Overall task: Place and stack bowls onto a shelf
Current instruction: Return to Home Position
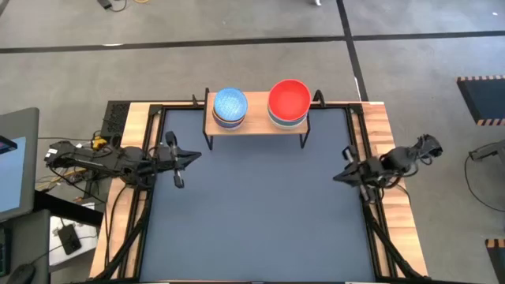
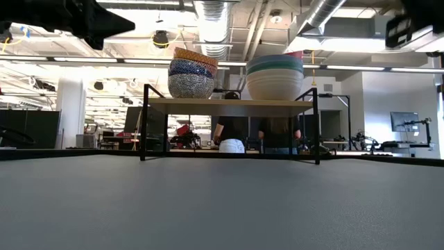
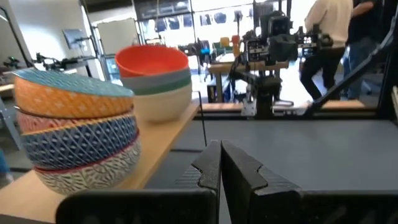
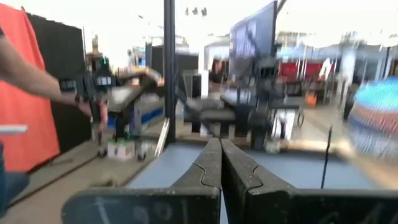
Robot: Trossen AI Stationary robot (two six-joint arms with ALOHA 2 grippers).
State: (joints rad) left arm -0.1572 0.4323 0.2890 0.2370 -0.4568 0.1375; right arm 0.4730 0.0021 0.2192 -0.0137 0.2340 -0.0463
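Bowls (image 1: 289, 101) stacked on shelf (image 1: 256, 125); left end effector (image 1: 189, 158), right end effector (image 1: 341, 175) clenched over grey table (image 1: 260, 217); people (image 3: 324, 43) beyond.

The patterned bowl stack (image 4: 373, 118) is blurred and edge-cut — people (image 2: 226, 129) stand half-hidden behind the shelf (image 2: 229, 104).

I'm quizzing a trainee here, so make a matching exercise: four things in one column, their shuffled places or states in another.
1 red bowl
2 blue-patterned bowl
3 left gripper
4 right gripper

A shut, over the right side of the table
B top of the left stack
C shut, over the left side of the table
D top of the right stack

Pairs: 1-D, 2-B, 3-C, 4-A
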